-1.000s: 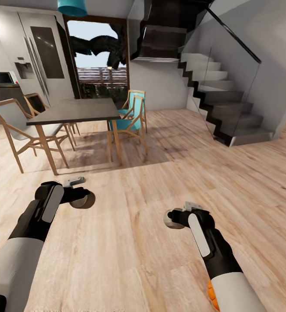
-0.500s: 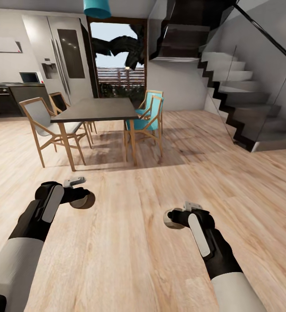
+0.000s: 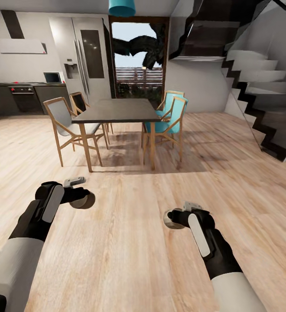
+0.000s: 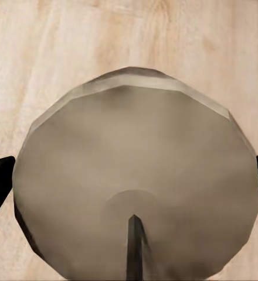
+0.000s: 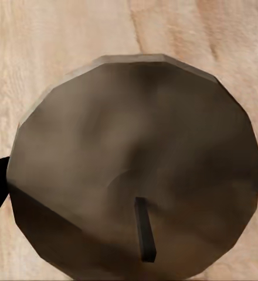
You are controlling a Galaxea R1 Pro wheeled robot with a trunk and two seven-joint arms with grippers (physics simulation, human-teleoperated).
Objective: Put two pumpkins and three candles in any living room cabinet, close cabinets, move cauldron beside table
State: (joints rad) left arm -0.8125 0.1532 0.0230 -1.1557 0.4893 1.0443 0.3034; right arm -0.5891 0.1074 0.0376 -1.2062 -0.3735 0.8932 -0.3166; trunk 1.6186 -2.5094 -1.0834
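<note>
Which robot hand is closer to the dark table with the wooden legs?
The left. The left gripper, shut on a beige-grey candle, sits nearer the dark-topped wooden-legged table. The right gripper, holding another candle, sits lower in the head view and off to the table's right.

Both arms have white lower segments at the bottom corners of the head view, turning matte black toward the wrists. Each black forearm carries a long, rounded grey-white inlay panel. A small pale grey bracket sits on the left gripper (image 3: 83, 198) and the right gripper (image 3: 172, 218).
</note>
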